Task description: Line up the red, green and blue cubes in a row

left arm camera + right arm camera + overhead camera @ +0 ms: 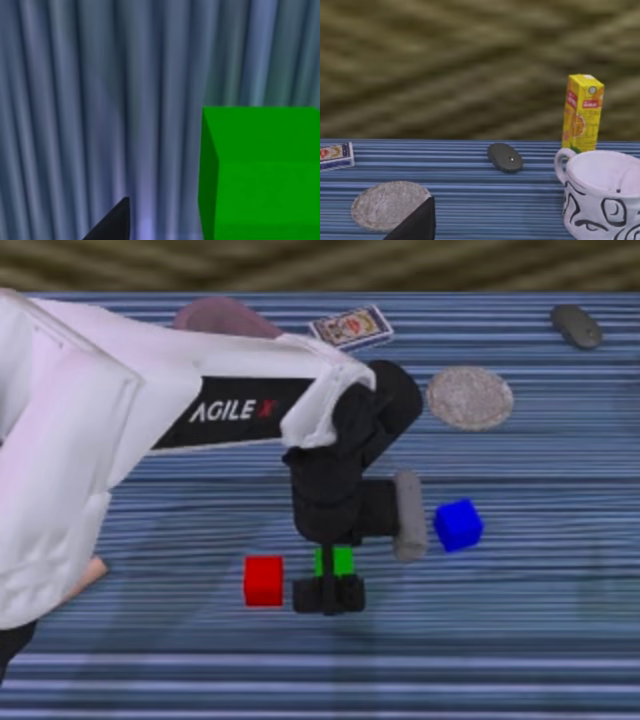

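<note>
Blue-striped table [520, 640] spreads under the scene, and the left arm reaches across it from the top view's left, white shell with AgileX lettering, its black wrist bent down over the middle. The left gripper [328, 592] hangs right over the green cube [343, 560]; green shows on both sides of the black finger bar, but from above I cannot tell whether the fingers are clamped on it or standing apart. In the left wrist view the green cube [260, 175] fills one corner, sitting on the striped surface, with only one dark fingertip [112, 222] poking in, apart from the cube.

Just to the left of the gripper sits the red cube [263, 580], near the green one. The blue cube [458, 524] lies to the right, a little farther toward the table's far edge, so the three make a rough line, not a straight one.

Farther back lie a round grey coaster [470, 397], a card box [351, 327] and a dark oval puck [577, 326].

The right arm stays out of the top view; its wrist camera looks over the table at a white mug [602, 195] and a yellow juice carton [582, 112].
</note>
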Robot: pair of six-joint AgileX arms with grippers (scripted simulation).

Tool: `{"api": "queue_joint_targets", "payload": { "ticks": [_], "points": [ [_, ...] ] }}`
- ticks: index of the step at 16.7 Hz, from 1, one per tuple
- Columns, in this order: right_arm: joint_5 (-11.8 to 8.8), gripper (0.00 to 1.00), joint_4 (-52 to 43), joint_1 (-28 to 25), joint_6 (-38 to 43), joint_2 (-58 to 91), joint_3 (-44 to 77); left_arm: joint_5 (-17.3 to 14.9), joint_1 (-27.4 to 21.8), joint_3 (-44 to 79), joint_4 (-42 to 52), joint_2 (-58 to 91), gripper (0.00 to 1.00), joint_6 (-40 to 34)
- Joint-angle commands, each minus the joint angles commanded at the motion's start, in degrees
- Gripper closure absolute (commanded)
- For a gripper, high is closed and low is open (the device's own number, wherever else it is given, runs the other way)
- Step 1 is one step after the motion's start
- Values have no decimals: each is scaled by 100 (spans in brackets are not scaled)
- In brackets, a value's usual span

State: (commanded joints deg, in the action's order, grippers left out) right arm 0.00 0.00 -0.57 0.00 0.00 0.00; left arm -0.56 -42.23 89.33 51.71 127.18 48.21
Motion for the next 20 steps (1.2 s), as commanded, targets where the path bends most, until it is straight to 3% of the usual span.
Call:
{"api": "queue_joint_targets", "payload": {
  "ticks": [7, 14, 20],
  "points": [
    [0, 0, 0, 0, 0, 0, 0, 1, 18, 84, 101, -35, 0, 6],
    [0, 0, 0, 0, 0, 0, 0, 4, 125, 860, 1342, -476, 0, -6],
    [-3, 0, -38, -20, 6, 58, 57, 9, 124, 816, 1309, -522, 0, -27]
  ]
}}
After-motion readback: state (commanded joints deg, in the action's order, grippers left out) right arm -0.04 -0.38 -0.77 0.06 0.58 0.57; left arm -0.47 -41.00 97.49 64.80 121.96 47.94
